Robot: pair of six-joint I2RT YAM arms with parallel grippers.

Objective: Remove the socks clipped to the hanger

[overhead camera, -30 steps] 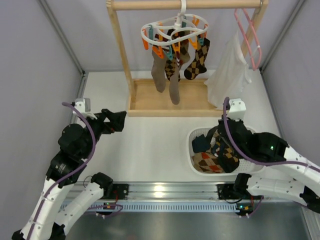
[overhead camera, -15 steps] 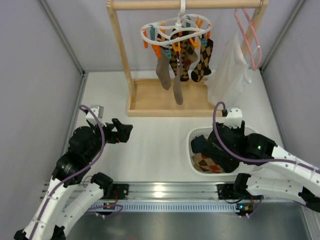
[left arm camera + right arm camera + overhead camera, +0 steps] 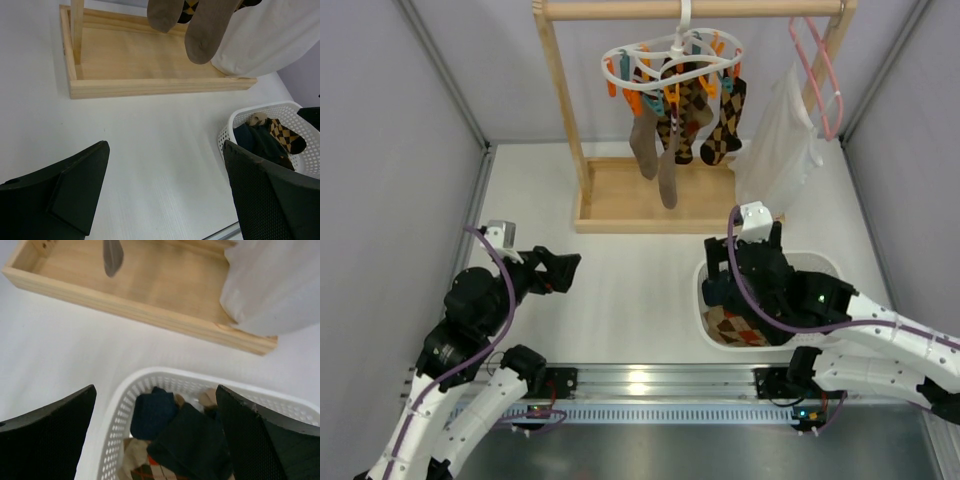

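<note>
Several socks (image 3: 670, 135) hung clipped to the white ring hanger (image 3: 620, 72), on the wooden rack (image 3: 560, 110) at the back of the desk (image 3: 620, 300), other socks lay in the white basket (image 3: 703, 300), right fingers (image 3: 745, 248) spread wide and empty over it, left fingers (image 3: 565, 272) wide apart, holding nothing.

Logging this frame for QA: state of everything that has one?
White plastic oval ring hanger: hung on wooden rail.
White perforated plastic basket: partly filled.
Brown and argyle fabric socks: several clipped to hanger, others in basket.
Left claw: open, empty.
Right claw: open, empty.
</note>
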